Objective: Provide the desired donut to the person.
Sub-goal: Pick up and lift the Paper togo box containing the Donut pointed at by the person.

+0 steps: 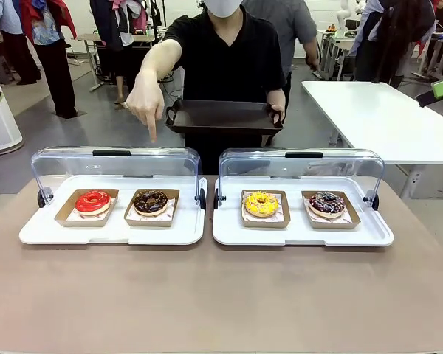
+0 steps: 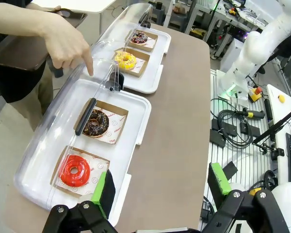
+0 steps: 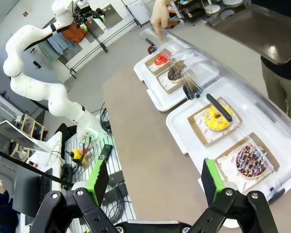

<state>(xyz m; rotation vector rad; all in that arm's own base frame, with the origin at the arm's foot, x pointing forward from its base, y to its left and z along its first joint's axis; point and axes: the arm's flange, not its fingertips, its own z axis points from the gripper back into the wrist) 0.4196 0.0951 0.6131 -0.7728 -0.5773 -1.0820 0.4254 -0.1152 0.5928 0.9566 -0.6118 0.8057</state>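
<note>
Status: nothing handed over yet.
- Chocolate donut (image 1: pixel 150 201): in its paper tray on the left white tray (image 1: pixel 44 234), clear cover (image 1: pixel 66 158) raised. The person's hand (image 1: pixel 144 99) points down over it, so I judge it the wanted one.
- Dark tray (image 1: pixel 223 116): held out by the person.
- My left fingers (image 2: pixel 105 191): spread, empty.
- My right fingers (image 3: pixel 98 180): spread, empty.

Left to do: grasp, lift, deliver.

Views: the front view lines the pointing finger up with the donut. The right wrist view looks into the dark tray, which is bare inside.

White arm (image 3: pixel 43 90), black fingers (image 2: pixel 109 190), green pads (image 2: pixel 99 195)
</note>
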